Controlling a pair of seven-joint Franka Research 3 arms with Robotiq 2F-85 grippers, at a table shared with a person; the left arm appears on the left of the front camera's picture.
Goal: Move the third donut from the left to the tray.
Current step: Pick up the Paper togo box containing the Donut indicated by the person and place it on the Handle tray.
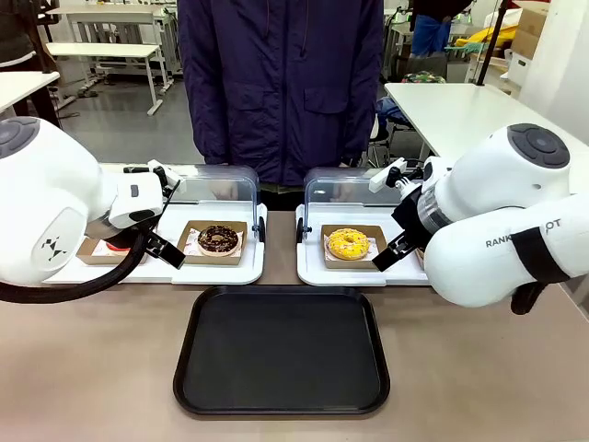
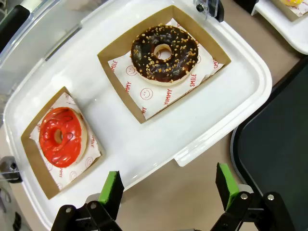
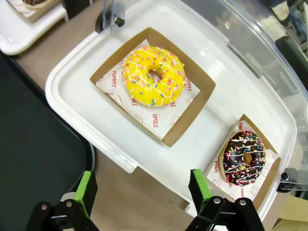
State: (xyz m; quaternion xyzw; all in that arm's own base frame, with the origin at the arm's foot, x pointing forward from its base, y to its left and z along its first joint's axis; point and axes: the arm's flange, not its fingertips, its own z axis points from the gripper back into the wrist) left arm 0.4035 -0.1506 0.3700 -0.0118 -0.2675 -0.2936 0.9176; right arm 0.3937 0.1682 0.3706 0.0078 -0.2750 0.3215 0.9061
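A tan surface (image 1: 92,368) runs across the view, with a person (image 1: 281,83) in a dark coat standing at its far edge; behind are white tables and a grey floor. The black tray (image 1: 281,354) lies at near centre, its far rim just short of two white display trays set side by side, the left one (image 1: 221,269) and the right one (image 1: 313,269), with a narrow gap between them. Their clear lids (image 1: 216,184) stand raised along the far side. The yellow donut (image 1: 348,244) sits in a brown holder (image 3: 190,118) on the left part of the right display tray, just beyond the tray's far right corner. A chocolate donut (image 1: 218,238) and a red donut (image 2: 61,136) lie in holders on the left display tray; a sprinkled chocolate donut (image 3: 244,158) lies right of the yellow one. The left claw (image 2: 169,185) hangs wide apart over the near edge of the left display tray, holding nothing. The right claw (image 3: 142,185) hangs wide apart over the near edge of the right display tray, also holding nothing. Bare surface stretches left and right of the tray.
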